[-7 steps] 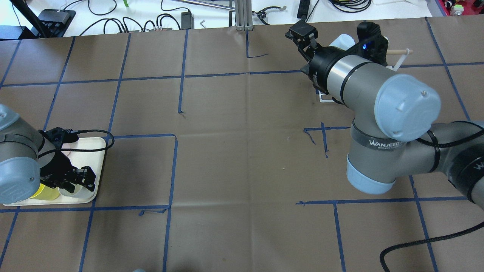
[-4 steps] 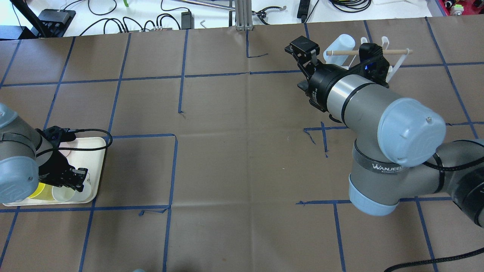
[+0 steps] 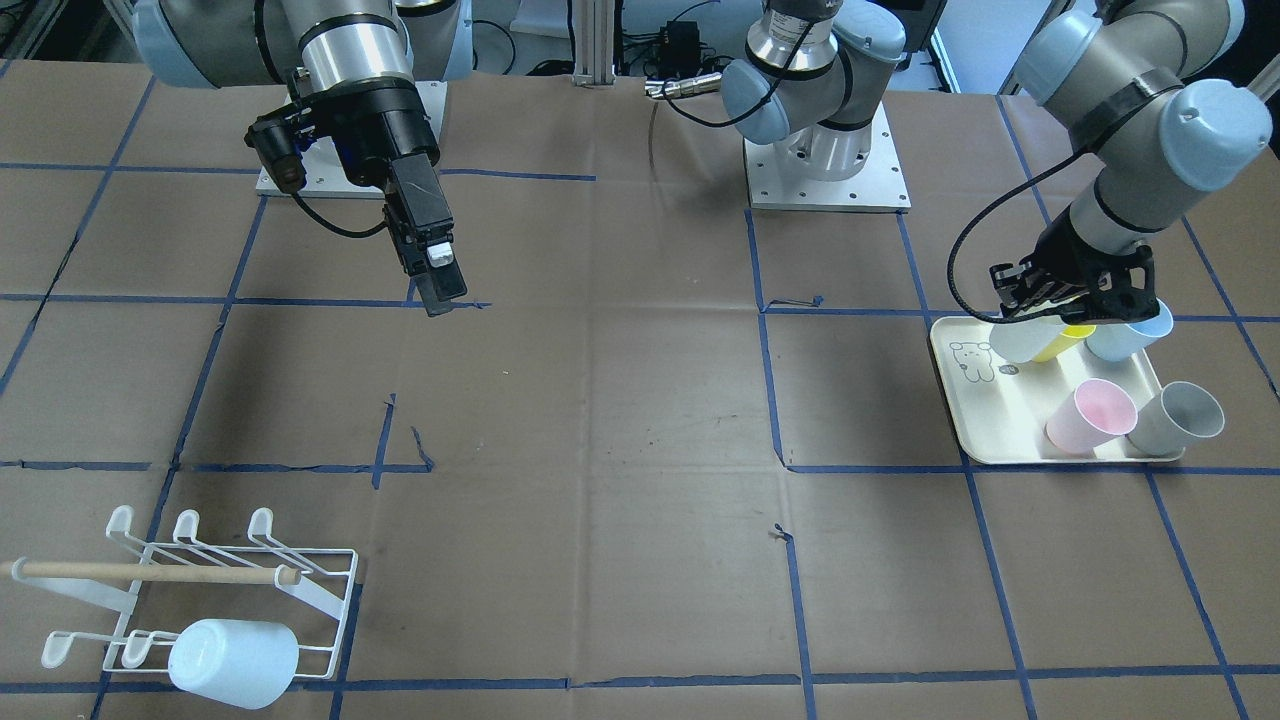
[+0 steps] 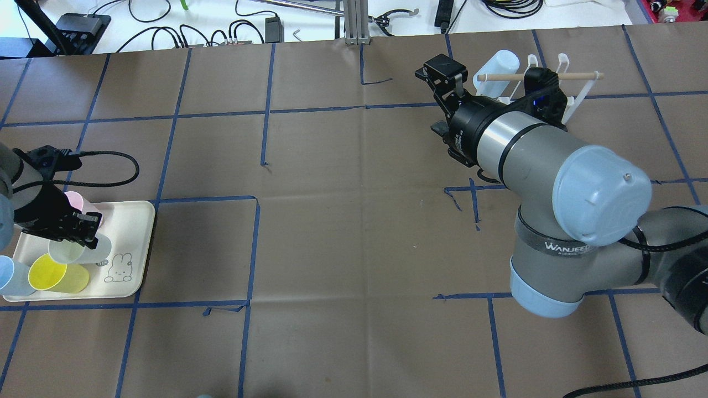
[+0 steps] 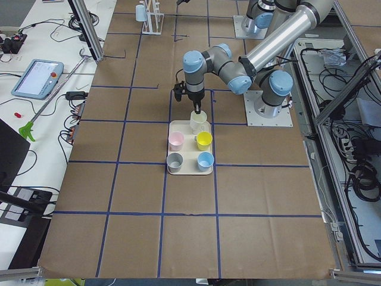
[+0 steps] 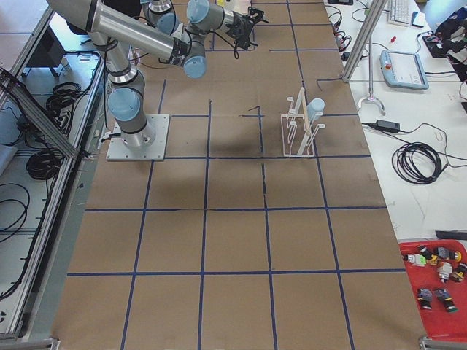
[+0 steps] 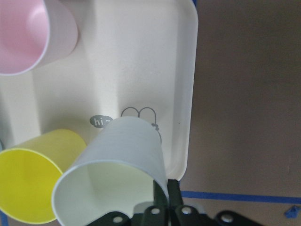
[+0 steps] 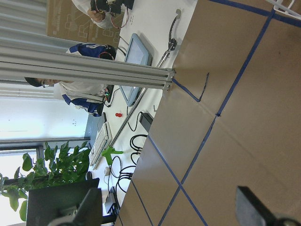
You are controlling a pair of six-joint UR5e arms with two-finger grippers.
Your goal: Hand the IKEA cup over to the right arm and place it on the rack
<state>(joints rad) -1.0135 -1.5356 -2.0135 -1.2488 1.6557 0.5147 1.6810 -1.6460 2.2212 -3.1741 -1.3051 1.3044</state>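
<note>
Since a moment ago the left tool (image 4: 77, 232) has risen, grasping the whitish IKEA cup (image 7: 117, 174) by its rim over the cream tray's (image 4: 135, 221) rabbit-print corner for handover, while the right tool (image 3: 438, 290), fingers spread, waits well apart from the rack (image 3: 150, 572).

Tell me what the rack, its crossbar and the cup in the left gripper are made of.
Rack: thin metal wire by the look, coated white.
Crossbar: bare wood, pale tan and matte, a round dowel.
Cup: probably plastic; off-white, thin-walled, smooth with a soft sheen.
</note>
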